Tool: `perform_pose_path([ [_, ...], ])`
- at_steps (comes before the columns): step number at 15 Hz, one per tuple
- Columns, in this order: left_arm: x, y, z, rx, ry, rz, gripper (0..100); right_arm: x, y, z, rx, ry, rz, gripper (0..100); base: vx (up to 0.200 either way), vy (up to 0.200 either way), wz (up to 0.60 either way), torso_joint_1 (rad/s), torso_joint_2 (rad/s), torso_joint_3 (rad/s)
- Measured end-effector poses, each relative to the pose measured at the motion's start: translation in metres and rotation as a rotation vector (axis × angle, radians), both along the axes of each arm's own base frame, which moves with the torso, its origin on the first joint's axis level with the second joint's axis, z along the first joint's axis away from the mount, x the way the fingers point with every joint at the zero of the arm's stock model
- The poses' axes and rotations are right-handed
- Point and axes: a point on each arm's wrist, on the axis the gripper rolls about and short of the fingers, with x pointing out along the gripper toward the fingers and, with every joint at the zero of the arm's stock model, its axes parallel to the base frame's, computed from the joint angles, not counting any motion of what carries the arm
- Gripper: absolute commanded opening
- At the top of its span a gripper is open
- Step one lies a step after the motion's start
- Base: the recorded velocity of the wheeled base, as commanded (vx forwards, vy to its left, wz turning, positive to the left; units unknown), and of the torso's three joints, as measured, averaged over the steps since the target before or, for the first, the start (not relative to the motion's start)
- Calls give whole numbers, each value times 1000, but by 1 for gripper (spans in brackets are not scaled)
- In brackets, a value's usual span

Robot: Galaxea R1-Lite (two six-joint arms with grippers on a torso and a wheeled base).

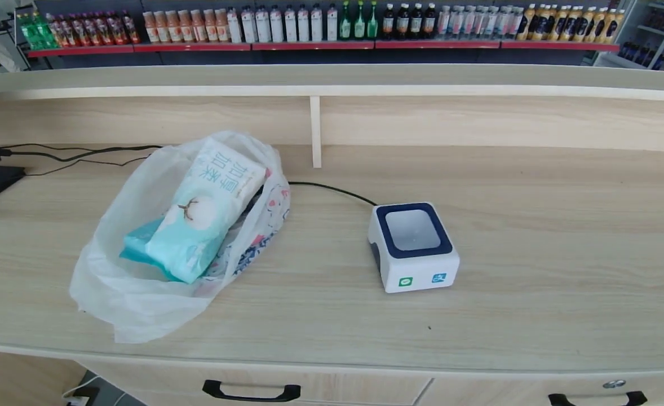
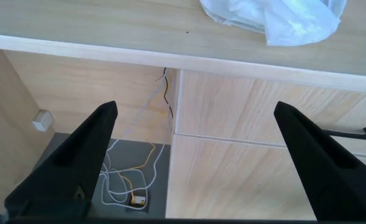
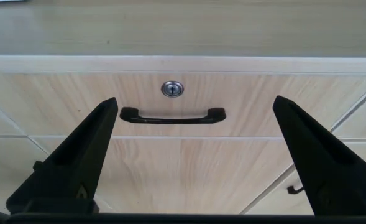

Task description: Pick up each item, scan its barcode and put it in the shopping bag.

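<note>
Head view: the shopping bag point(image 1: 115, 307) lies on the counter point(image 1: 535, 254) on your left side, mouth open upward. A white-and-teal tissue pack point(image 1: 208, 214) sits inside it, on top of a teal pack point(image 1: 137, 242). The top pack's long axis runs diagonally, near-left to far-right. The scanner stands well apart from the bag, near the middle, with its cable point(image 1: 332, 190) trailing back behind the bag. Both packs are in the bag, so the bagging looks done for these two.

Left wrist view: your left gripper point(image 2: 195, 107) hangs below the counter's edge, its jaws spread wide and holding nothing. The shopping bag's rumpled edge sits on the counter top, above and ahead of the jaws. Loose wires point(image 2: 130, 180) lie on the floor below.

Right wrist view: your right gripper point(image 3: 195, 102) is also spread wide and empty. It faces a drawer front with a black handle point(image 3: 172, 116) and a lock point(image 3: 172, 89), below counter level.

The left arm is the nearer one to the bag, and any reach must first rise above the counter's edge.
</note>
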Motion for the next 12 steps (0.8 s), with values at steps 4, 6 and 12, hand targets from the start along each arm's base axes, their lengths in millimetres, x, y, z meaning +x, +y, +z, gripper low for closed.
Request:
perform_pose_path([
  [4, 0, 0, 0, 0, 0, 0, 100, 0, 0, 0, 3, 0, -1, 100, 0, -200, 0, 2, 0, 0],
  [6, 0, 0, 0, 0, -2, -1, 100, 0, 0, 0, 1, 0, 0, 100, 0, 0, 0, 0, 0, 0],
  [12, 0, 0, 0, -2, -2, -1, 100, 0, 0, 0, 0, 0, -1, 100, -167, 0, 0, 6, 4, 0],
])
